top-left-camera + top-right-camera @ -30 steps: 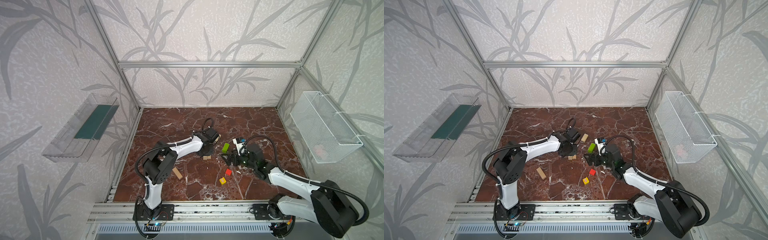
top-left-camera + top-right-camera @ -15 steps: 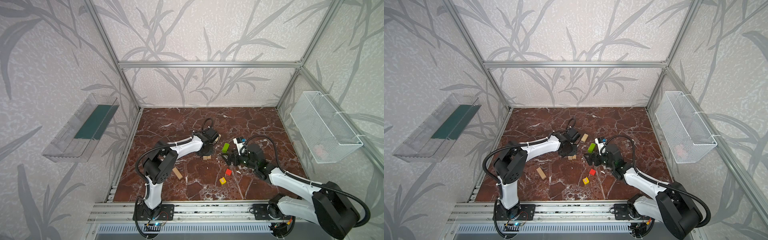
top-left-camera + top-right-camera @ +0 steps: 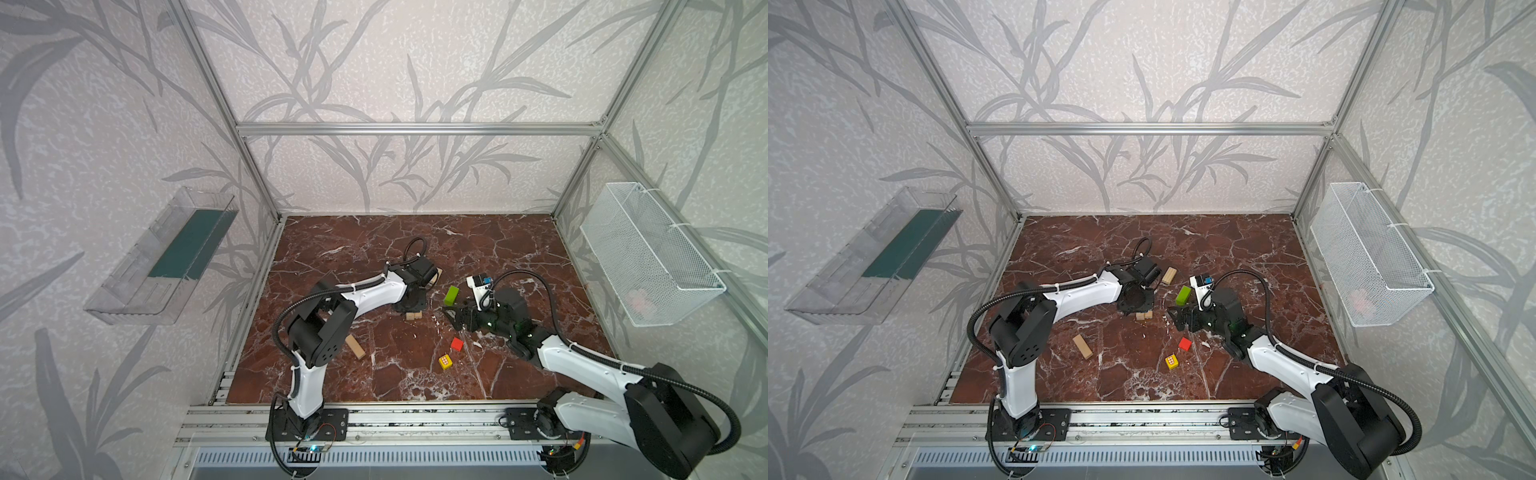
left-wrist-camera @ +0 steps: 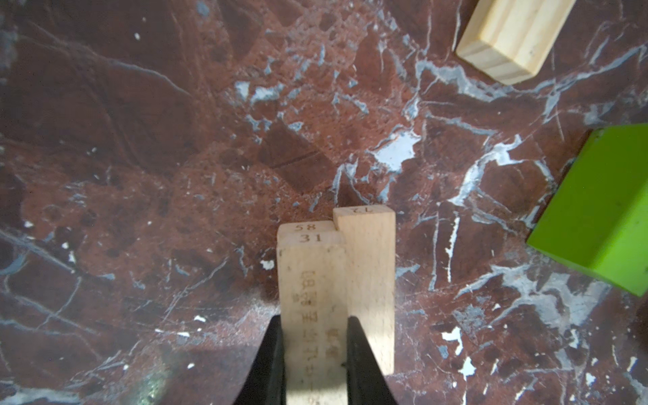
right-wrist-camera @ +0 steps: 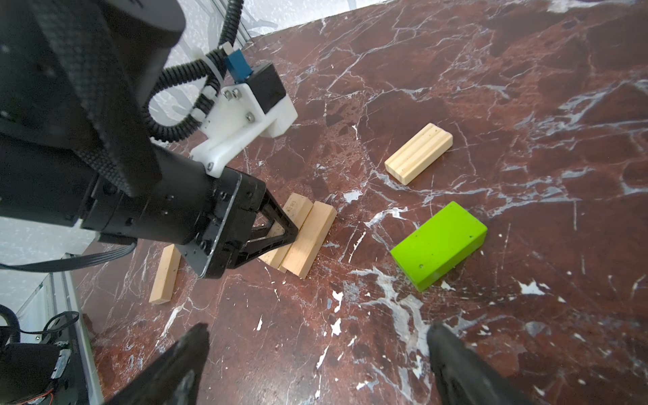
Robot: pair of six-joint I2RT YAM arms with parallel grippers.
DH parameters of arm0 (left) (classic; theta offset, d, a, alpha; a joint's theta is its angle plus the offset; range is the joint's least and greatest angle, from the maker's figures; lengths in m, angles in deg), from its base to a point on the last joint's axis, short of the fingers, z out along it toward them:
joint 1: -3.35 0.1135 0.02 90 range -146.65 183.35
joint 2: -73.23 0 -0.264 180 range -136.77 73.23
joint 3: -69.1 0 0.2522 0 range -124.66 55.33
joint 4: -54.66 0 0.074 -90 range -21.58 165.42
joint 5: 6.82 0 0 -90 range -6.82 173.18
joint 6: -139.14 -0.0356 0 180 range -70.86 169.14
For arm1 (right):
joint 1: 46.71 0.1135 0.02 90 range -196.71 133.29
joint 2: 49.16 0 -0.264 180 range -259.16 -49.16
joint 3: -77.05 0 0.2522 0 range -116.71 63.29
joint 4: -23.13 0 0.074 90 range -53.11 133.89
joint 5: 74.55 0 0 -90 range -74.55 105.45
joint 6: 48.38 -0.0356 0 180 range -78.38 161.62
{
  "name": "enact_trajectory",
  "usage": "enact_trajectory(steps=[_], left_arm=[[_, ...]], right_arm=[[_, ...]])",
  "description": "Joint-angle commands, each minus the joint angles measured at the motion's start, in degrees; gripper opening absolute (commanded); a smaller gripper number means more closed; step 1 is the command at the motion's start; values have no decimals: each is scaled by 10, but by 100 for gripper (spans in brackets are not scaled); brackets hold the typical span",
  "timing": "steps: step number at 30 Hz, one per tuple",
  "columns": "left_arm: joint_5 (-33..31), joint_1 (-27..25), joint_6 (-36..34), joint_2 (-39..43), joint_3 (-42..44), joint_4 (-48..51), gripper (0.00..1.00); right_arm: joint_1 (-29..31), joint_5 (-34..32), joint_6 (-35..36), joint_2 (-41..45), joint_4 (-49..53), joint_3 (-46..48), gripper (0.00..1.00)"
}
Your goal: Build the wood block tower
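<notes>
The left arm (image 3: 370, 297) and the right arm (image 3: 582, 365) are being seen in both top views as white shells joined by black round joints. A black ribbed cable (image 5: 179, 70) is being tied along each with white straps. The left gripper (image 5: 289, 238) is being shown black, with triangular open-frame fingers (image 5: 280, 215). A white bracket (image 5: 235, 117) with silver screws (image 5: 249, 115) and a blue plug (image 5: 236, 65) is being carried on it.
</notes>
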Motion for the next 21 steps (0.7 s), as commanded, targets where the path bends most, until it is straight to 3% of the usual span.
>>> enact_trajectory(steps=[1,10,21], left_arm=[[-7,4,6,-13,-7,7,0],[-7,4,5,-11,-7,7,0],[-1,4,5,-8,-6,3,19]], right_arm=[[-2,12,-3,-8,-7,-4,96],[-2,14,-3,-8,-8,-4,96],[-2,14,-3,-9,-9,-4,96]])
